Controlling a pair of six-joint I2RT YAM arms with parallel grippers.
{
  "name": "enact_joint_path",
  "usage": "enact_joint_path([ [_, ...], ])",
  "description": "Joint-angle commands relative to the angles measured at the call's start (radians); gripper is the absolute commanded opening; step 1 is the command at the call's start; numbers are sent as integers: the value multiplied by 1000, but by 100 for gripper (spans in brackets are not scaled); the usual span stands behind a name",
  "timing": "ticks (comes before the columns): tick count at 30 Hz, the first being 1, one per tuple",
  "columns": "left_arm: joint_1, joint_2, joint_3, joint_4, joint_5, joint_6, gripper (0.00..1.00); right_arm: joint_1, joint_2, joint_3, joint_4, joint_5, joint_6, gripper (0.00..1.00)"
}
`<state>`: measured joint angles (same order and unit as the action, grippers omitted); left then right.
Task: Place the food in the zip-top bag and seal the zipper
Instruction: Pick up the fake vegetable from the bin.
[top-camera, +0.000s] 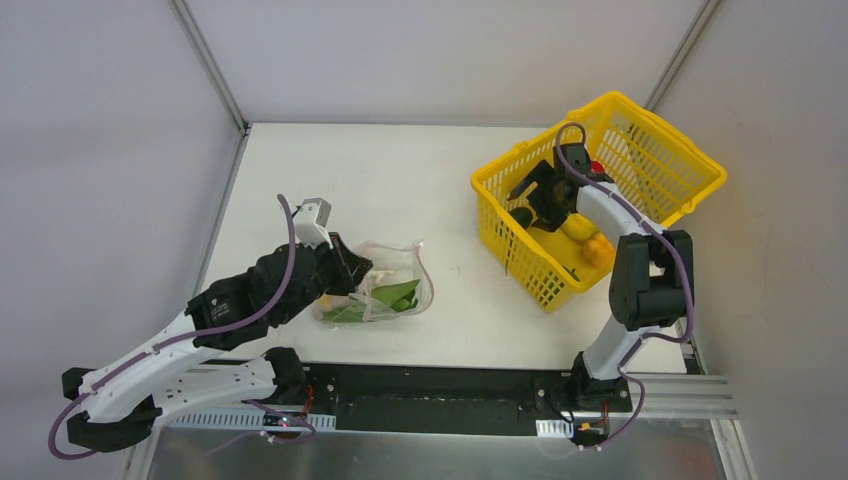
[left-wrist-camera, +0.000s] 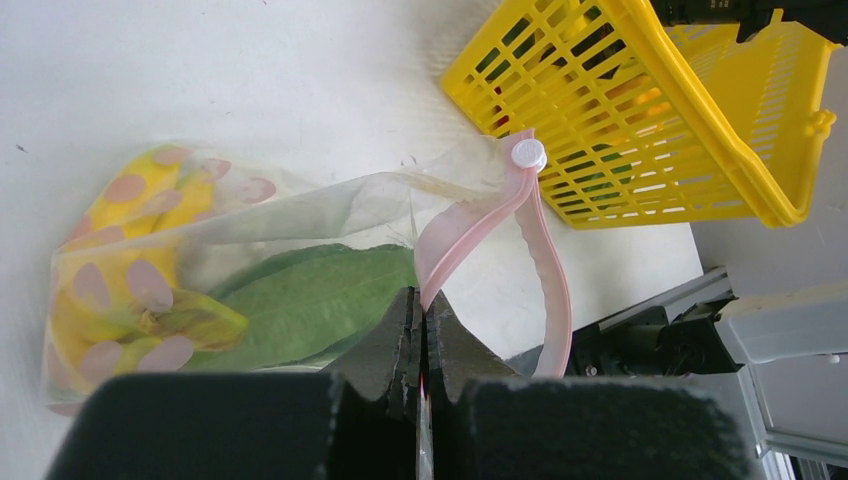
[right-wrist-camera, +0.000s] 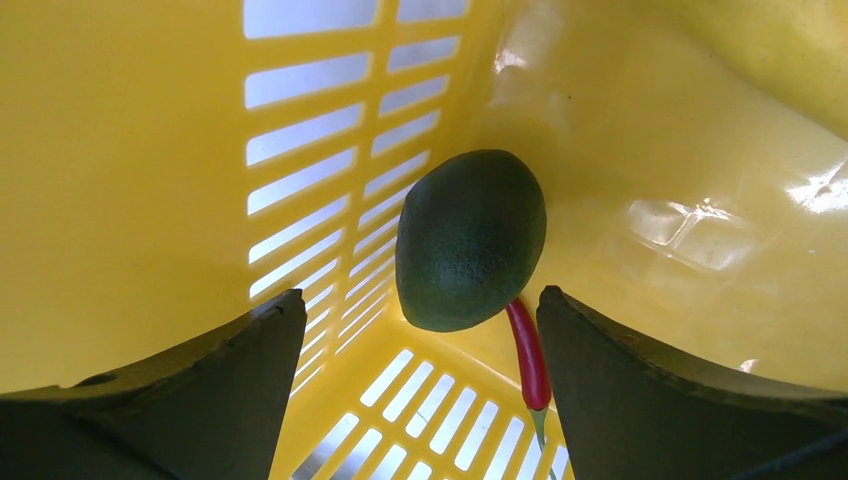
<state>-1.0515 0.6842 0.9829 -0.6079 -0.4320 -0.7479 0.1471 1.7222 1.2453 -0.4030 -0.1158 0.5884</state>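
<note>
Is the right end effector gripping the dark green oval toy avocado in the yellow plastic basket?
No: the right end effector is open, its jaws spread either side of the avocado, not touching it.

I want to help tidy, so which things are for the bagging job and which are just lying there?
For the job: zip-top bag, pink zipper, green leafy food inside it, dark green avocado, red chili.
Just lying about: yellow basket holding the avocado, white table.
</note>
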Motion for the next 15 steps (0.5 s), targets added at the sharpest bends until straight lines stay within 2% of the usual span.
enact_joint_path([
  [1, 11, 2, 5, 20, -34, -8, 0, 22, 17, -11, 13, 31, 59, 88],
  [6, 11, 5, 4, 23, -34, -10, 0, 49, 31, -2, -42, 153, 80, 88],
  [13, 11, 18, 7, 28, -25, -10, 0, 59, 53, -8, -38, 148, 93, 84],
  [15, 11, 25, 11, 28, -21, -6, 0, 59, 57, -17, -22, 150, 98, 80],
])
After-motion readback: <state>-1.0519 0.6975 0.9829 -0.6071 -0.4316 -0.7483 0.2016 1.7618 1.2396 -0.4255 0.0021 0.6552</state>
